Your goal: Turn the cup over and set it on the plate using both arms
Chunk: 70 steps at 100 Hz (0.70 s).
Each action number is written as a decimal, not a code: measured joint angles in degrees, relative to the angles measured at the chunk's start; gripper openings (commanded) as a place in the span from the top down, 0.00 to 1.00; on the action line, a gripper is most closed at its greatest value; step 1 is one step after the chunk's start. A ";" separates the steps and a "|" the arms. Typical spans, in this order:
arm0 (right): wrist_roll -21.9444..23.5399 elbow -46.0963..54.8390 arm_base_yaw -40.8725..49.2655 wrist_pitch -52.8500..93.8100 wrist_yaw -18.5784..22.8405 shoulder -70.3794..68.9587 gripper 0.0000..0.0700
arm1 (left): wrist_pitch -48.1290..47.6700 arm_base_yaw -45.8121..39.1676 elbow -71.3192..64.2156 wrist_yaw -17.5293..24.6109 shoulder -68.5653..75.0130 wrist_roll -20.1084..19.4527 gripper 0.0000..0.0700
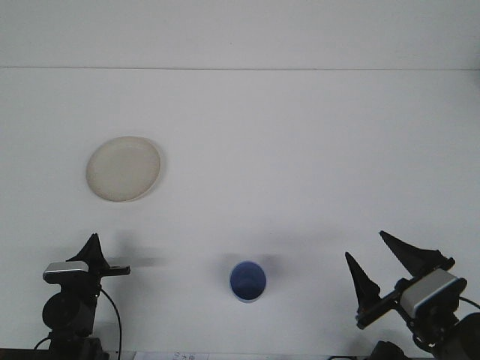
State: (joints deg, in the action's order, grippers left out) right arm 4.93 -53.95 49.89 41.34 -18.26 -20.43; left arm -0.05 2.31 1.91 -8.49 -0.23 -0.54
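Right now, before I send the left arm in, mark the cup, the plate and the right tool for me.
cup (pixel 247 280), front view, on the blue inside of its open mouth.
plate (pixel 124 168), front view, on its pale centre.
right tool (pixel 382 270), front view, midway between its two spread black fingertips.

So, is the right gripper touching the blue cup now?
Apart. The front view shows the right gripper open near the bottom right corner, with a plain stretch of bare white table between it and the blue cup, which stands alone with its opening up.
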 measured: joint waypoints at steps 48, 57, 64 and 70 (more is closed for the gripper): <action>0.50 8.79 0.04 -0.35 0.00 11.82 0.28 | -0.83 -0.02 1.95 4.31 -0.35 17.92 0.98; 0.50 8.79 0.04 -0.35 0.00 11.82 0.28 | -2.86 0.00 8.00 6.16 -2.91 18.99 0.98; 0.50 8.79 0.04 -0.35 0.00 11.82 0.28 | -4.81 -0.02 14.64 7.45 -6.05 19.15 0.93; 0.50 8.79 0.04 -0.37 0.00 11.82 0.28 | -7.69 -0.02 20.74 9.60 -10.32 18.91 0.73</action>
State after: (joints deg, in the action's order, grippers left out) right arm 5.43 -45.17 49.93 40.97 -18.26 -8.60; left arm -7.75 2.28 22.65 1.10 -10.55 18.37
